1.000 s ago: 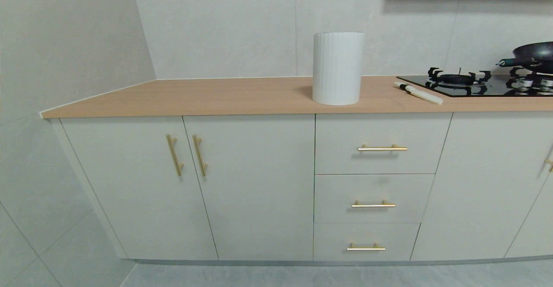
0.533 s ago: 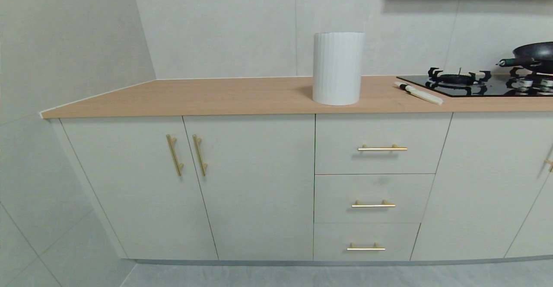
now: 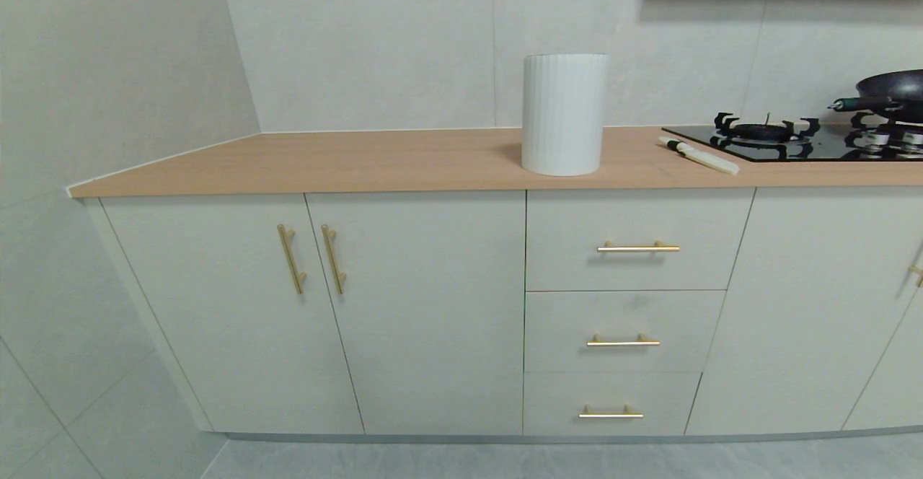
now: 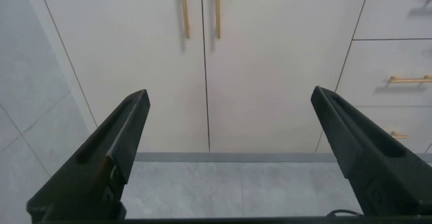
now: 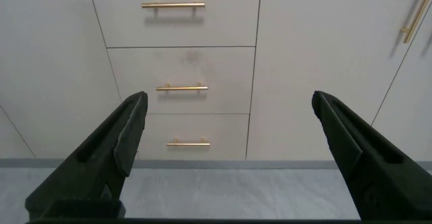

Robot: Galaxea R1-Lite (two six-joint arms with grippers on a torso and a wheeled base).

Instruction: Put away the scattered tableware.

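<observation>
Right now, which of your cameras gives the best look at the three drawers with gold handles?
The head view: all three drawers show whole and shut, under the counter. The right wrist view has them nearer, but the top one is cut off. The left wrist view catches a strip of them.

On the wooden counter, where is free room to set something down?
The widest bare patch of the counter runs from its left corner to the white ribbed container. A narrower one lies between container and knife. Crowded: the right end, by stove and pan.
</observation>
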